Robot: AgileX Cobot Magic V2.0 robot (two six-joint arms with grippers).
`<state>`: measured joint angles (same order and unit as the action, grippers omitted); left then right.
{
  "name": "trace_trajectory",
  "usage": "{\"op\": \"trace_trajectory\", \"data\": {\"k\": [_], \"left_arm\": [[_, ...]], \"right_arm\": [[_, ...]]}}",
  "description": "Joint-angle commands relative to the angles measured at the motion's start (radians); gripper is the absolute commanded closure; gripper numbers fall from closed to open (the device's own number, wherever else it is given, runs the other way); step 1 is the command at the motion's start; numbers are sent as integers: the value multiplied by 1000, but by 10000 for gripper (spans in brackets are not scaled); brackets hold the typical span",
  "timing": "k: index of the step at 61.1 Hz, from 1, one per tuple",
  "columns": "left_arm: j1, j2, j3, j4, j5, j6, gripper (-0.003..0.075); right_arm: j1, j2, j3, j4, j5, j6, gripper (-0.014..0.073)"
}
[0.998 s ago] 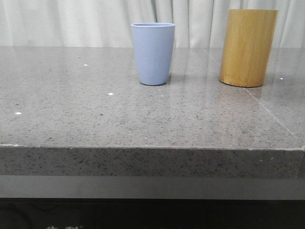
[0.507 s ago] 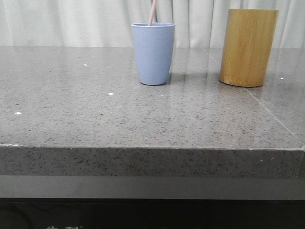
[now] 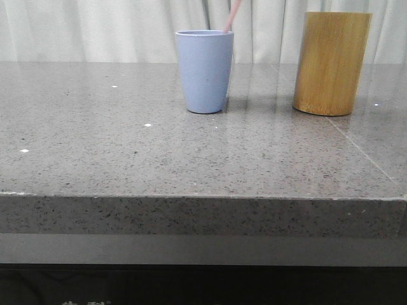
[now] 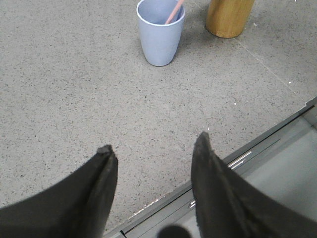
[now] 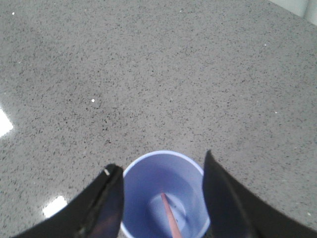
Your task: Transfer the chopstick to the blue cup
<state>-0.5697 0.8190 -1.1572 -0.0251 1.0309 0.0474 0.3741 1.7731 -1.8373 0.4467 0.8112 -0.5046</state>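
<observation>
The blue cup (image 3: 203, 71) stands upright at the middle back of the grey stone table. A thin pale pink chopstick (image 3: 231, 16) stands in it and leans over the cup's right rim. My right gripper (image 5: 161, 166) is open, directly above the cup (image 5: 148, 188), with its fingers apart on either side of the rim. The chopstick (image 5: 170, 215) lies loose inside, its tip on the cup's bottom. My left gripper (image 4: 153, 144) is open and empty over the table's front edge, well short of the cup (image 4: 159, 37) and chopstick (image 4: 173, 12). Neither gripper shows in the front view.
A taller yellow-brown bamboo holder (image 3: 331, 63) stands to the right of the cup; it also shows in the left wrist view (image 4: 228, 17). The table's front edge (image 4: 208, 171) runs under my left gripper. White curtains hang behind the table.
One second ago the cup showed no chopstick. Half a second ago a chopstick stood near the cup's middle; now it has tipped over to the right rim.
</observation>
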Motion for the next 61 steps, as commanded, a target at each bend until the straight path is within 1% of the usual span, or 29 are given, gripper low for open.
{"op": "trace_trajectory", "data": {"k": [1, 11, 16, 21, 25, 38, 46, 54, 61], "left_arm": [[-6, -5, -24, -11, -73, -9, 372], [-6, -5, -24, -11, -73, -9, 372], [-6, -5, -24, -11, -73, -9, 372], [-6, -5, -24, -11, -73, -9, 372], [-6, -5, -24, -11, -73, -9, 372], [-6, -5, -24, -11, -73, -9, 372], [-6, -5, -24, -11, -73, -9, 372], [-6, -5, -24, -11, -73, -9, 372], [-6, -5, -24, -11, -73, -9, 372]], "right_arm": [[-5, -119, -30, -35, -13, 14, 158], [-30, -238, -30, -169, 84, 160, 159], [-54, -293, -26, -198, 161, 249, 159], [-85, -354, 21, -202, 194, 279, 159], [-105, -421, 95, -202, 184, 292, 159], [-164, -647, 443, -207, 109, 299, 159], [-188, -776, 622, -207, 81, 306, 159], [-193, -894, 751, -235, 81, 308, 159], [-193, -968, 814, -272, 100, 313, 159]]}}
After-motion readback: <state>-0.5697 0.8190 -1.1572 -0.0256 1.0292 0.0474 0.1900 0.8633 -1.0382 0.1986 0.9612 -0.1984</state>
